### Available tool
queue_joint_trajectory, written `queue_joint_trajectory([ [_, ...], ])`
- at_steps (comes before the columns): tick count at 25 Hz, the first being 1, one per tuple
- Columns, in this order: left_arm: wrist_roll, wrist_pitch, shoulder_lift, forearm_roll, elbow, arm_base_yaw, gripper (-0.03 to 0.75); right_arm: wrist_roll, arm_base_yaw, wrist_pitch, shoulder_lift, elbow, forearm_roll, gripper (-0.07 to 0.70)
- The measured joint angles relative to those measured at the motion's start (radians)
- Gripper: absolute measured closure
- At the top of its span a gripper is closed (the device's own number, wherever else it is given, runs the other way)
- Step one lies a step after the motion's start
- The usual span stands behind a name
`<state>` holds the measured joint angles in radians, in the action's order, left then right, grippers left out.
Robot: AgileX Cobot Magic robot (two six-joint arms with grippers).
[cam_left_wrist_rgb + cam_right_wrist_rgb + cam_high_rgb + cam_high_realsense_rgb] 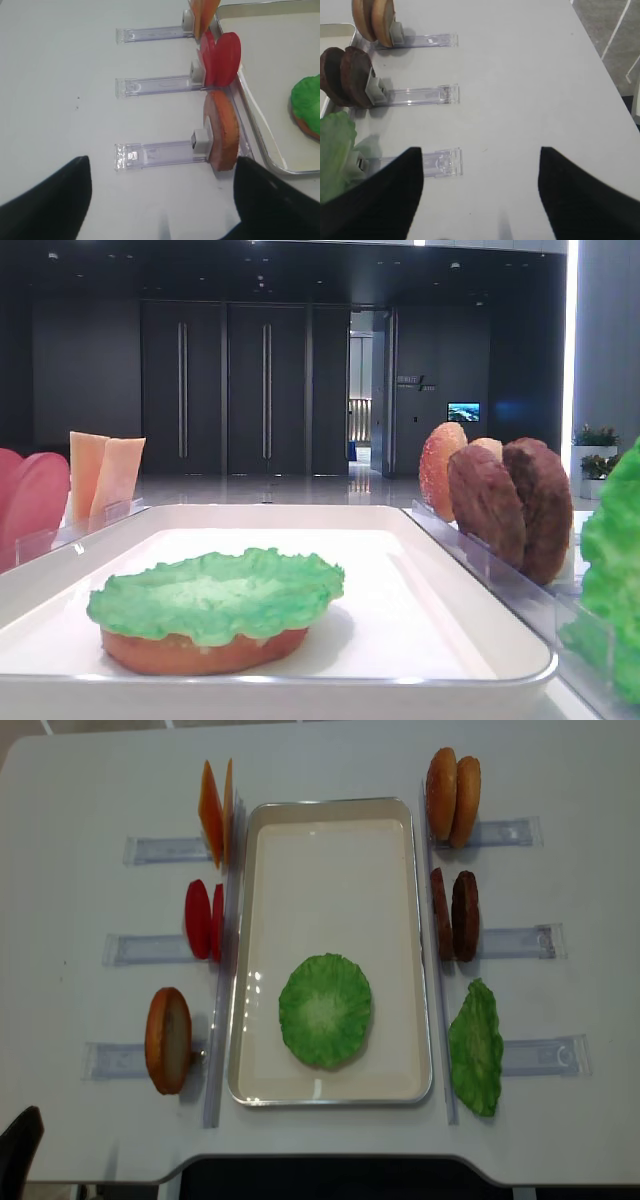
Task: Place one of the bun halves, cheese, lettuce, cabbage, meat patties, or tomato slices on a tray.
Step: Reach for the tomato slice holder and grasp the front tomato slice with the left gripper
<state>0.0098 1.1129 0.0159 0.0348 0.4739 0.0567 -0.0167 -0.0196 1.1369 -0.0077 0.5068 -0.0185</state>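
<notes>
Already a ruffled green lettuce leaf [325,1010] tops an orange-tan bun half [200,650] near the white tray's [330,830] front edge; the left gripper hangs wide open, the right partly open, both empty; patties, tomato, cheese remain racked.

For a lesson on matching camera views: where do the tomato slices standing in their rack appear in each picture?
Exterior high: tomato slices at the far left edge.
Right wrist: not in view.
Left wrist: upper middle, beside the tray's rim.
Realsense: left of centre.
Shared landmark: the tray, just right of the slices where they show.
</notes>
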Motion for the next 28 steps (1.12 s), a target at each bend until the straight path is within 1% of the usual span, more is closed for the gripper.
queue_joint_trajectory([
  [8,-0.010,0.000,-0.003,0.000,0.000,0.000,0.024,0.000,0.000,0.000,0.000,0.000,0.000,0.165],
  [11,-0.010,0.015,-0.047,0.000,0.015,0.000,0.024,0.000,0.000,0.000,0.000,0.000,0.000,0.165],
  [14,-0.018,0.023,-0.120,0.000,0.051,0.000,0.024,0.000,0.000,0.000,0.000,0.000,0.000,0.165],
  [19,-0.041,0.039,-0.286,0.000,0.141,0.000,0.024,0.000,0.000,0.000,0.000,0.000,0.000,0.165],
  [28,-0.071,0.051,-0.649,0.000,0.317,0.000,0.024,0.000,0.000,0.000,0.000,0.000,0.000,0.165],
])
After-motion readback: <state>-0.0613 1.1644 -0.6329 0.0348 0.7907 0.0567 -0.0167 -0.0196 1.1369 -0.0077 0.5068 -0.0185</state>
